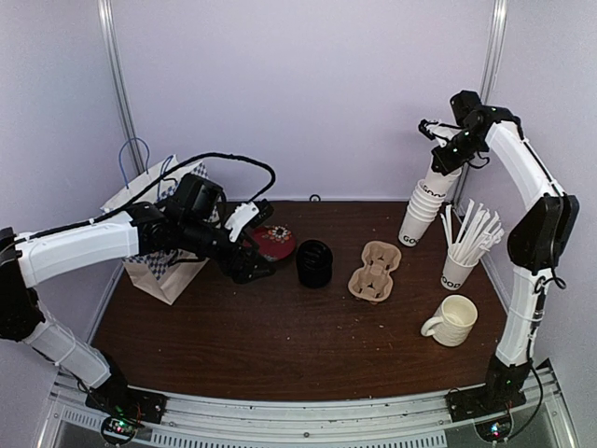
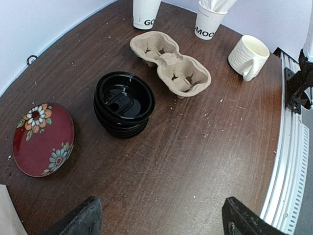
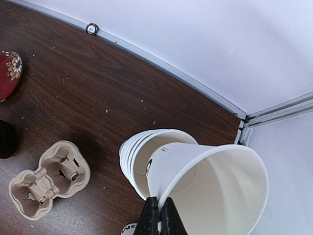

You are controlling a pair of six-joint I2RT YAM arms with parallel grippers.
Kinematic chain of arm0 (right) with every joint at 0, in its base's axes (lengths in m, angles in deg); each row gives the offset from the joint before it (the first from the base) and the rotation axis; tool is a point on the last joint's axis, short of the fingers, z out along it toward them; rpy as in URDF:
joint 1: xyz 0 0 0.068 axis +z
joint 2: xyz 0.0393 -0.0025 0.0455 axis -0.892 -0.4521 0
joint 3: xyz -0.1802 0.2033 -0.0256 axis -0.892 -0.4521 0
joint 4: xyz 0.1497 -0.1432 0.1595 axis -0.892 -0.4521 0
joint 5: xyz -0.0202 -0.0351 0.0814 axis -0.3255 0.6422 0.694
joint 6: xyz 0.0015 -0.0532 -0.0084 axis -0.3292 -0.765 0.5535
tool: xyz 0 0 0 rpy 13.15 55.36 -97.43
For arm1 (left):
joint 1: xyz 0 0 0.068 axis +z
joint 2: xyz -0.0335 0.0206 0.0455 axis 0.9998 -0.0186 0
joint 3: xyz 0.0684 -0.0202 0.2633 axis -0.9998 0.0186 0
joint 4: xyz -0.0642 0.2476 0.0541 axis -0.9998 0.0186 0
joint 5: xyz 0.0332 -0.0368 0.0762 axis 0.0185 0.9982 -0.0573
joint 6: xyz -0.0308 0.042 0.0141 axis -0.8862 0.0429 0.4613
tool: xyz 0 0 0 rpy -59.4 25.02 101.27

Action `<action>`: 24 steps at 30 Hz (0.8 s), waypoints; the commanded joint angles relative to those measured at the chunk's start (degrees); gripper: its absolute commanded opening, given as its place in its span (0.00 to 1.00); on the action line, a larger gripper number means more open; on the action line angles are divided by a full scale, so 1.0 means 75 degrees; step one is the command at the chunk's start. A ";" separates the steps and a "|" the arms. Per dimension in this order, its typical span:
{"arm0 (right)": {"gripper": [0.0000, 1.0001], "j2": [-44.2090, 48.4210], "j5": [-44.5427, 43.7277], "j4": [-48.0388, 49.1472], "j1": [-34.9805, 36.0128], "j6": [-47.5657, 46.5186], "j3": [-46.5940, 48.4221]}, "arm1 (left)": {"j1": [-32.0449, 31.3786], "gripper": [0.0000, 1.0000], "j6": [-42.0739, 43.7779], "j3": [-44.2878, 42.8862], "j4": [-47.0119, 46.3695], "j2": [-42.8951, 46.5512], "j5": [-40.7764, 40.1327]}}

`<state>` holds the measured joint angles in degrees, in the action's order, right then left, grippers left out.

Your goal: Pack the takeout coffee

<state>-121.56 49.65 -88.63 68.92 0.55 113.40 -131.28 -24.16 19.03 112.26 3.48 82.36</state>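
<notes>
My right gripper is shut on the rim of a lidless white paper cup. It holds the cup tilted, just above the stack of lidless white cups at the back right; the held cup is also in the top view. The brown pulp two-cup carrier lies empty mid-table and also shows in the left wrist view. A stack of black dome lids stands left of it. No lidded cup is in view. My left gripper is open and empty over bare table near the lids.
A red flowered plate lies by my left gripper. A paper bag stands at the left. A cream mug and a cup of white stirrers stand at the right.
</notes>
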 commanded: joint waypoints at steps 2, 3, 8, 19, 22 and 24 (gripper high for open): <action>0.00 0.0894 0.0578 -0.0140 -0.0022 0.0153 0.0295 | -0.0038 0.89 0.0099 -0.0291 -0.0081 -0.0156 0.0069; 0.00 0.0978 0.0682 -0.0161 -0.0016 0.0182 0.0281 | -0.0040 0.89 0.0086 -0.0293 -0.0074 -0.0177 0.0081; 0.00 0.1155 0.0948 -0.0245 -0.0012 0.0206 0.0197 | -0.0046 0.89 0.0046 -0.0316 -0.0081 -0.0247 0.0109; 0.00 0.1474 0.1485 -0.0363 0.0082 0.0104 -0.0092 | -0.0048 0.89 0.0049 -0.0327 -0.0078 -0.0248 0.0040; 0.00 0.1929 0.1622 -0.0277 0.0409 -0.0171 -0.0682 | -0.0044 0.89 0.0049 -0.0359 -0.0025 -0.0177 -0.0137; 0.00 0.2523 0.1594 0.0085 0.0964 -0.0582 -0.1672 | -0.0049 0.89 0.0054 -0.0364 0.0000 -0.0073 -0.0568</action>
<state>-110.39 59.46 -90.16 70.43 0.31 109.33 -131.42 -24.16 18.33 112.68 1.75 81.92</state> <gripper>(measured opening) 0.008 0.888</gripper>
